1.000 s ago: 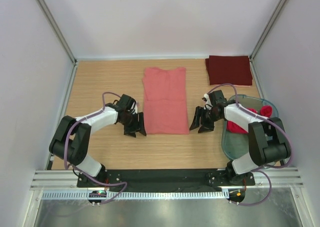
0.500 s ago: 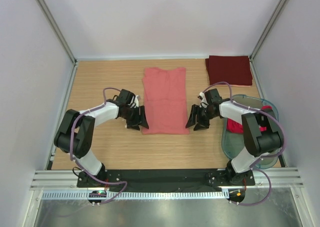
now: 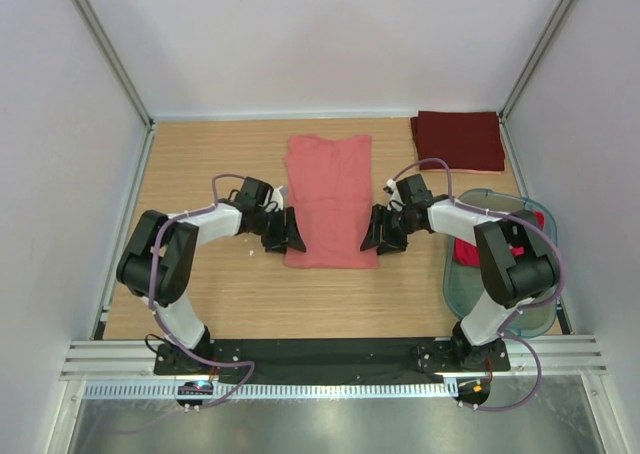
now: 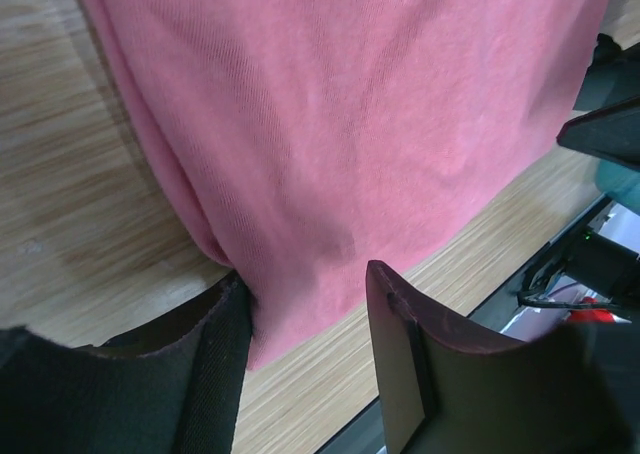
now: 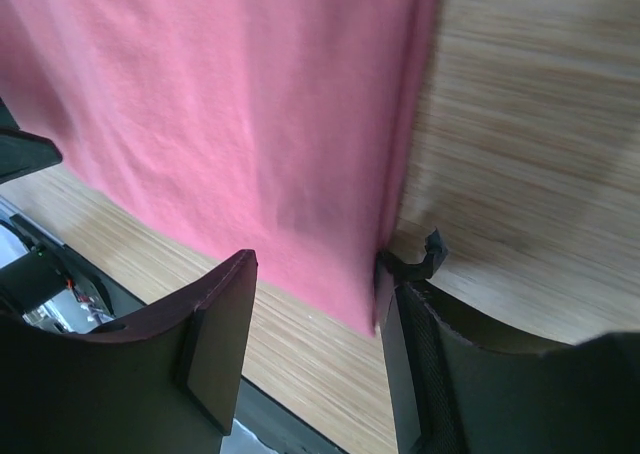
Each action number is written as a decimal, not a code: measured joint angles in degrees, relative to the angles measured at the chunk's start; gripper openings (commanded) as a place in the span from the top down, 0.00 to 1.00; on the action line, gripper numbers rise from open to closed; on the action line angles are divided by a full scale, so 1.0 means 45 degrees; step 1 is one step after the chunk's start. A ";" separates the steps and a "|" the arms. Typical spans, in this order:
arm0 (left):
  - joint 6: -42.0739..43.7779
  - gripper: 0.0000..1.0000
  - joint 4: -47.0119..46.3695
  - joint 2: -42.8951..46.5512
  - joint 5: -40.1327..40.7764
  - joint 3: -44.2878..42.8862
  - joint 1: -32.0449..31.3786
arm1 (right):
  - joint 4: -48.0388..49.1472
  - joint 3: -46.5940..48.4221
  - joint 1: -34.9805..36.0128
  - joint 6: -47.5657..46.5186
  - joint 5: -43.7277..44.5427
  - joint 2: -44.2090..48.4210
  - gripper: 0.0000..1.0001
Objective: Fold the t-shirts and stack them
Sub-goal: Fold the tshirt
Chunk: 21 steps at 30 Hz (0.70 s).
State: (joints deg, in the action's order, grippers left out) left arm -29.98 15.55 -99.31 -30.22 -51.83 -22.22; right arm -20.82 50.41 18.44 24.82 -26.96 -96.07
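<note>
A salmon-pink t-shirt [image 3: 330, 199] lies folded into a long strip in the middle of the table. My left gripper [image 3: 288, 232] stands at its near left corner and my right gripper [image 3: 375, 232] at its near right corner. In the left wrist view the left gripper [image 4: 305, 304] is open, the pink cloth [image 4: 340, 104] reaching between the fingers and touching the left one. The right gripper [image 5: 315, 294] is open likewise, with the shirt's edge [image 5: 220, 94] against its right finger. A dark maroon t-shirt [image 3: 457, 140] lies folded at the back right.
A translucent greenish tub [image 3: 450, 274] stands at the right edge with bright red t-shirts [image 3: 528, 222] in it, close beside the right arm. Bare wooden tabletop [image 3: 200, 164] lies left of the pink shirt. White walls enclose the table on three sides.
Both grippers have moved inward from beside the pink shirt onto its near corners. The left jaws have narrowed a little. The shirt itself has not shifted.
</note>
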 measured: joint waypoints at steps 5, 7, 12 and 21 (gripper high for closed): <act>-0.0189 0.66 -0.0442 -0.0359 -0.0355 -0.0083 0.0000 | 0.1059 -0.0175 0.0486 0.0515 -0.0068 -0.0136 0.47; -0.0277 0.72 -0.0597 -0.0505 -0.0345 -0.0073 0.0005 | 0.1511 -0.0296 0.0559 0.0763 -0.0160 -0.0209 0.57; -0.0369 0.94 -0.0753 -0.0651 -0.0301 0.0005 0.0029 | 0.2312 -0.0758 0.0544 0.1287 -0.0068 -0.0204 0.71; -0.0627 1.00 -0.1394 0.0107 -0.0189 0.1020 0.0024 | 0.2322 -0.1370 0.0573 0.1423 0.0350 0.0359 0.99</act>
State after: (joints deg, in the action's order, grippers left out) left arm -32.80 9.28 -98.83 -31.07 -47.24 -22.11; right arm -10.37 44.25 21.02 31.22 -25.39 -94.45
